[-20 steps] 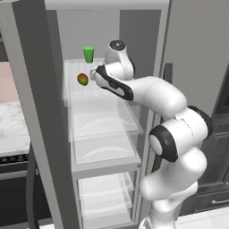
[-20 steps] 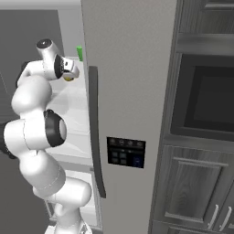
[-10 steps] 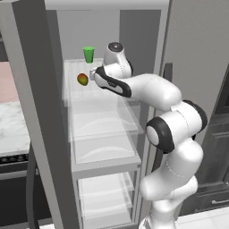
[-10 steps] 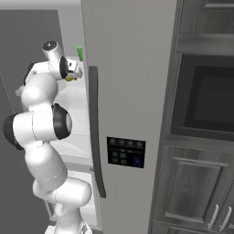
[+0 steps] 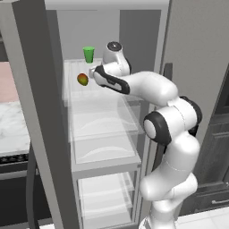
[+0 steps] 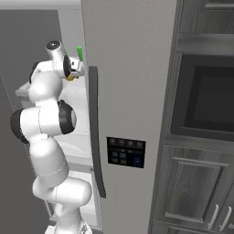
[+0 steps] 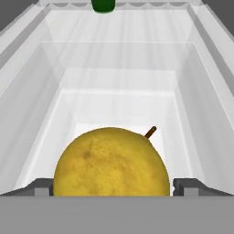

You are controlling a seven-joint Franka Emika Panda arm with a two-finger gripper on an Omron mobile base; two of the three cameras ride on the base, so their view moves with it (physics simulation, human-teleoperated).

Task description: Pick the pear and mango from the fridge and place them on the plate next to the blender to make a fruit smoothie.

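Observation:
The yellow pear [image 7: 112,162] sits on the fridge's top glass shelf [image 5: 103,116], right between my fingers [image 7: 39,186]. My gripper [image 7: 112,188] is open, with one tip close on each side of the fruit. From the left base view the hand [image 5: 92,73] is over the top shelf and hides the pear. The mottled mango [image 5: 82,79] lies just left of the hand. A sliver of pear [image 6: 69,77] shows under the hand in the right base view. The plate and blender are out of view.
A green cup [image 5: 88,54] stands at the back of the top shelf, behind the mango. The open fridge door [image 5: 36,112] rises on the left; the shut door with its long handle [image 6: 93,132] is close on the arm's right. Lower shelves and drawers sit below.
The arm has stretched further into the fridge, carrying the hand left and deeper over the top shelf toward the mango. The mango and cup have not moved.

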